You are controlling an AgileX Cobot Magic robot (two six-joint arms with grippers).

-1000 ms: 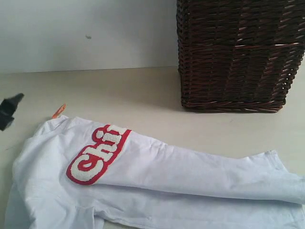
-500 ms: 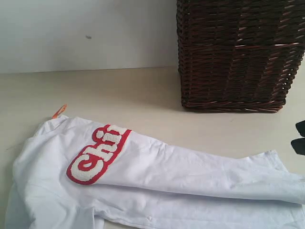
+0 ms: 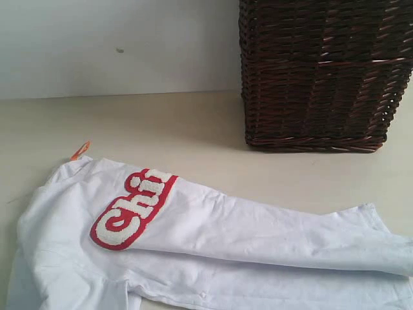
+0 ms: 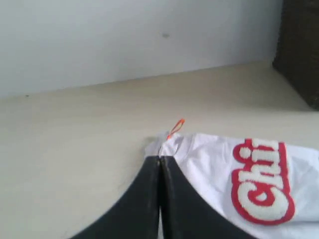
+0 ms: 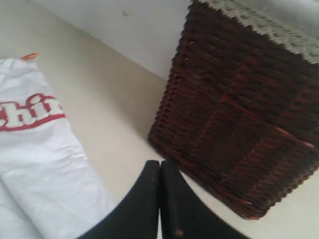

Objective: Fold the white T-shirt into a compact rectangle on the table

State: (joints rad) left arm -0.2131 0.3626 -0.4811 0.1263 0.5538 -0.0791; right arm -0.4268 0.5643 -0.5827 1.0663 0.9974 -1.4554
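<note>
The white T-shirt (image 3: 245, 242) lies on the table (image 3: 161, 123), partly folded into a long band, with its red-outlined lettering (image 3: 132, 210) facing up. Neither gripper shows in the exterior view. In the left wrist view my left gripper (image 4: 159, 158) is shut with nothing in it, its tips lined up with the corner of the shirt (image 4: 209, 164) by the orange tag (image 4: 175, 127). My right gripper (image 5: 159, 163) is also shut and empty, over bare table between the shirt (image 5: 45, 154) and the basket.
A tall dark brown wicker basket (image 3: 322, 71) stands at the back right of the table, close to my right gripper in the right wrist view (image 5: 239, 114). A pale wall runs behind the table. An orange tag (image 3: 80, 150) sticks out at the shirt's far left corner.
The left gripper was at the exterior view's left edge a second ago, and the right at its right edge half a second ago. Both have left that view. The shirt has not moved.
</note>
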